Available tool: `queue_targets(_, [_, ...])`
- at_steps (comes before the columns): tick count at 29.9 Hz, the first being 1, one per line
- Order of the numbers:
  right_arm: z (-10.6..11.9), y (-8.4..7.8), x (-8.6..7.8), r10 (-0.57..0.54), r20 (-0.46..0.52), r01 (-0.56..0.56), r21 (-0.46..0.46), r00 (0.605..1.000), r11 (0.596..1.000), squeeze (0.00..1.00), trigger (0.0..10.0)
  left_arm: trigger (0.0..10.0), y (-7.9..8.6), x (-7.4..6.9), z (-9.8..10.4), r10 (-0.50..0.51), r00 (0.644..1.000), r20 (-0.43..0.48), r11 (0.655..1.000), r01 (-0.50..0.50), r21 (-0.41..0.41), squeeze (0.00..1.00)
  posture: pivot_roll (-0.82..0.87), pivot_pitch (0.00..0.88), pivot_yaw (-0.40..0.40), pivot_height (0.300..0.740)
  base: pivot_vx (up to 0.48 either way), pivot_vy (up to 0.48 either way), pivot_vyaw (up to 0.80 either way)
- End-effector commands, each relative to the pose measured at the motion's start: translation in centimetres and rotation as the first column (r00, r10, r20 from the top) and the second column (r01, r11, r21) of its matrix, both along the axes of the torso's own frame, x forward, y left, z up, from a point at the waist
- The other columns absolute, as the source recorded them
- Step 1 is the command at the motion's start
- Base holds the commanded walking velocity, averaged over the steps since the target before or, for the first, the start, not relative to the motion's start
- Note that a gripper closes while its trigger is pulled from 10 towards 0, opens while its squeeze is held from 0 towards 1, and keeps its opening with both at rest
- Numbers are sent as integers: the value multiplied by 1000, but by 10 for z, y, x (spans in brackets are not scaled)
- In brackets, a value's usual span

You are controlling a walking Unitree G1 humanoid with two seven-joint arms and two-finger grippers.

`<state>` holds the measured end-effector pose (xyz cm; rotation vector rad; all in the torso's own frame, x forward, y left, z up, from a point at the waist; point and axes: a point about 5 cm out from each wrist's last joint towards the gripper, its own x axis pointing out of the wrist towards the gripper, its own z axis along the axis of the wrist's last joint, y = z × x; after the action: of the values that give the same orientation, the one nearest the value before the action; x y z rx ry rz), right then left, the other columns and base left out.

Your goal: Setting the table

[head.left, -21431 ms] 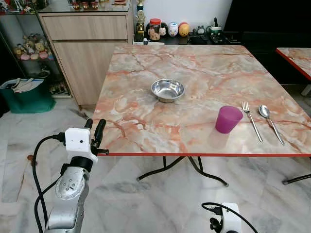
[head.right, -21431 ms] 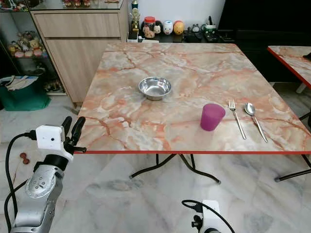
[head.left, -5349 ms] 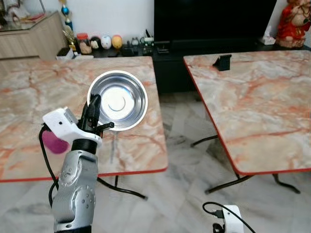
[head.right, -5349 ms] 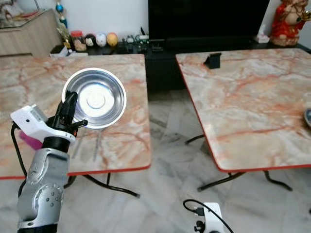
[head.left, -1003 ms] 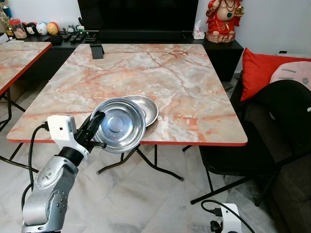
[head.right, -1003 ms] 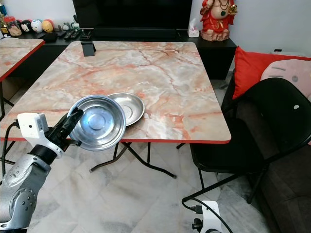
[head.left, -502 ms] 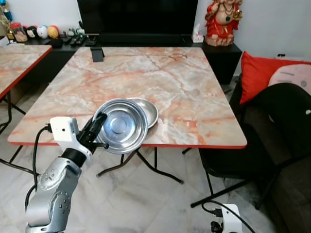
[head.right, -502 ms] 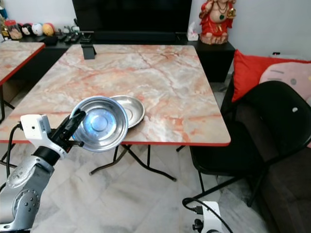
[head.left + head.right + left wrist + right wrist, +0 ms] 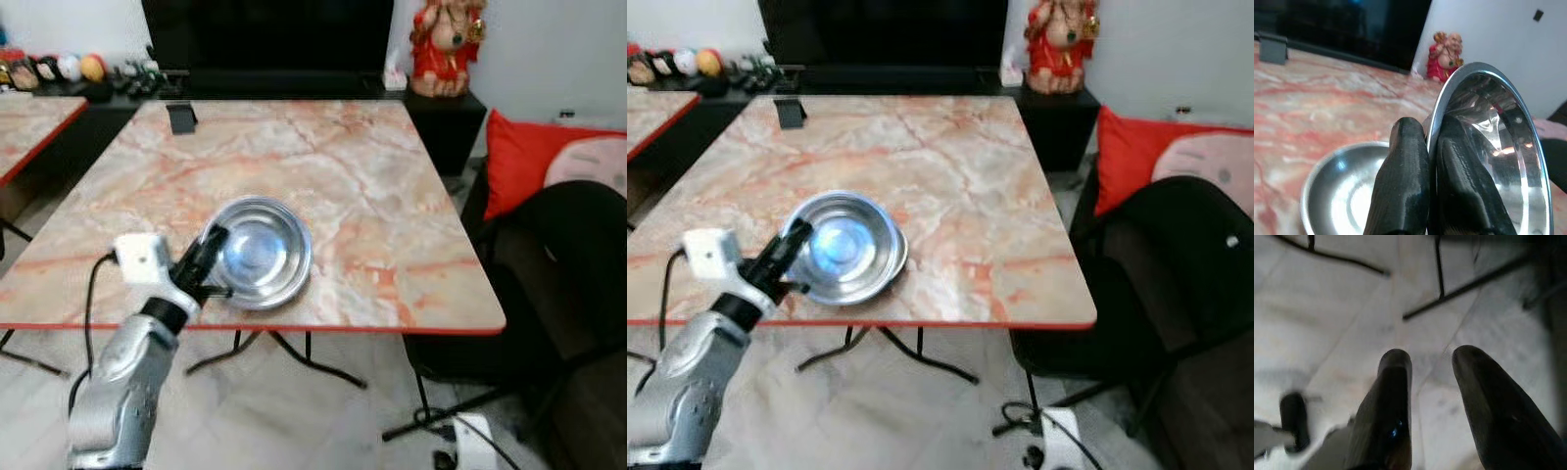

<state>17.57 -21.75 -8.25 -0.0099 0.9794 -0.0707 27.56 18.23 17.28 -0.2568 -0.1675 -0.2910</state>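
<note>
My left gripper (image 9: 210,242) is shut on the rim of a steel bowl (image 9: 261,253) and holds it tilted just above the near part of the marble table (image 9: 392,196). In the left wrist view the rim (image 9: 1484,83) sits pinched between my two black fingers (image 9: 1405,181). A second steel bowl (image 9: 1344,196) rests on the table right under the held one. In the head views the held bowl mostly covers it. My right gripper (image 9: 1427,357) hangs low over the floor, open and holding nothing.
A black chair (image 9: 578,255) and a red cushion (image 9: 529,157) stand to the right of the table. A red figurine (image 9: 448,44) and a dark cabinet are behind it. A small black stand (image 9: 181,117) sits at the far left corner. Another marble table (image 9: 29,127) lies to the left.
The camera has come closer to the table. My left gripper has carried the bowl forward, from the near edge to directly over the bowl on the table.
</note>
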Motion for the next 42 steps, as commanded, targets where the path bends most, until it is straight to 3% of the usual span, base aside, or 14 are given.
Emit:
queue_targets(1, [0, 9, 5, 8, 14, -8, 21, 1000, 1000, 0, 10000, 10000, 6, -1, 6, 17, 1000, 22, 1000, -17, 9, 0, -2, 0, -30, 740, 330, 0, 0])
queue_targets(18, [0, 10, 5, 18, 9, -18, 26, 1000, 1000, 0, 10000, 10000, 7, -1, 4, 16, 1000, -7, 1000, -16, -10, 0, -2, 0, -33, 740, 272, 0, 0])
queue_targets(24, [0, 10, 4, 34, 1, -34, 27, 999, 999, 0, 10000, 10000, 4, -9, -2, -87, 994, -68, 994, 82, -72, 0, -1, 0, -34, 740, 0, 0, 0])
queue_targets(29, [0, 10, 4, 44, -9, -44, 32, 999, 999, 0, 10000, 10000, 20, -14, -4, -50, 992, -117, 986, 30, -166, 0, 2, 0, -34, 740, 0, 0, 0])
queue_targets(37, [0, 10, 4, 55, -16, -55, 37, 998, 998, 0, 10000, 10000, 28, -24, -13, -58, 976, -209, 986, 23, -165, 0, 11, 0, -36, 740, 0, 0, 0])
queue_targets(40, [0, 11, 4, 56, -17, -55, 42, 998, 998, 0, 10000, 10000, 19, -29, -21, -132, 955, -267, 983, 91, -162, 0, 6, 0, -34, 740, 0, 0, 0])
queue_targets(42, [-1, 11, 4, 58, -18, -57, 49, 998, 997, 0, 10000, 10000, 17, -32, -32, -122, 929, -348, 988, 80, -132, 0, 1, 0, -31, 740, 0, 0, 0])
